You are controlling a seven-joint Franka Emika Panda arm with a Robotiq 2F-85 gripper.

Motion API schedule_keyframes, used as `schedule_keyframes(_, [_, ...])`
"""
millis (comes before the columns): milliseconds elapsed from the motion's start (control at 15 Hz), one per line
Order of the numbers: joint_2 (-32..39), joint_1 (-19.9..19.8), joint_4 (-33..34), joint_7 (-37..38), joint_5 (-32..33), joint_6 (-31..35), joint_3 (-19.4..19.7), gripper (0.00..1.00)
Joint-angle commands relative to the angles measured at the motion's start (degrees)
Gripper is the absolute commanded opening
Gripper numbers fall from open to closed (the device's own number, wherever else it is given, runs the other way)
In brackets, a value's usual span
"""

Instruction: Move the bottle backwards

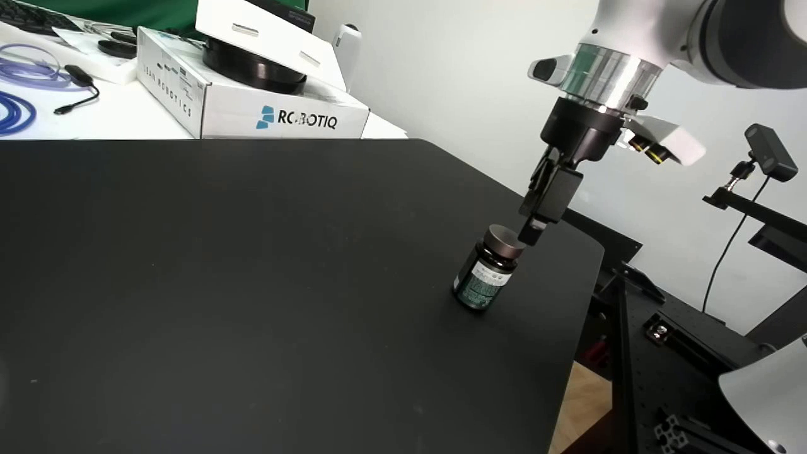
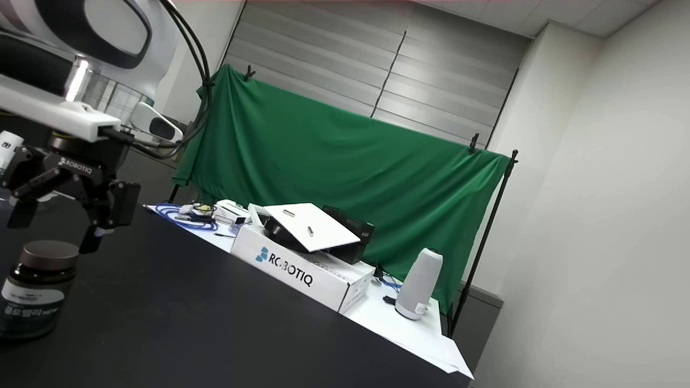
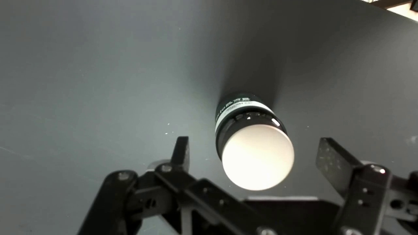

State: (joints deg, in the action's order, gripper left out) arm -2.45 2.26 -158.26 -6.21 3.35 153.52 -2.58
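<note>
Take the small, squat bottle of dark glass [image 1: 488, 271] as your landmark. It stands on its base on the flat, matte-black tabletop [image 1: 252, 284]; the white oblong cardboard box [image 1: 284, 116] printed ROBOTIQ lies well apart from it, while the tabletop's edge on the robot's side runs nearer.

Your black two-fingered gripper [image 3: 256, 153] is spread wide, with nothing in its grasp. In the wrist view its fingers [image 3: 333, 166] show one to each side of the bottle, a gap left at both. I'd judge they are set that way to straddle it and close across its round body. In both exterior views the fingertips look only about cap height, and you can't tell whether they reach below the rim; you probably need to come lower, since a pinch that high could tip it. If "backwards" means toward the robot, mind that edge.

The bottle's round, dark brown cap [image 2: 49, 254] looks matte in both exterior views but glares nearly white in the wrist view. Beneath it, you'll see glossy dark shoulders catching glints, then a green label [image 2: 32, 308] with a white band along its top, the finest print unreadable.
</note>
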Motion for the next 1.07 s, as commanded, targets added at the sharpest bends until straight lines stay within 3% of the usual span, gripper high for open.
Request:
schedule_keyframes(0, [2.6, 0.1, -1.3, -3.3, -1.9, 6.0, 0.4, 1.00])
schedule_keyframes(333, [6.6, -0.1, -0.7, -5.5, -3.3, 11.8, -0.2, 1.00])
schedule_keyframes(400, [7.2, -0.2, -0.7, -5.0, -2.6, 13.2, -0.1, 0.75])
schedule_keyframes(467, [7.7, -0.3, -0.7, -5.2, -2.7, 14.2, -0.3, 0.73])
schedule_keyframes(800, [8.4, -0.6, -0.9, -4.3, -2.8, 14.8, -0.4, 0.40])
schedule_keyframes(1000, [7.5, -0.3, -0.6, -2.3, -1.4, 13.1, 0.4, 0.36])
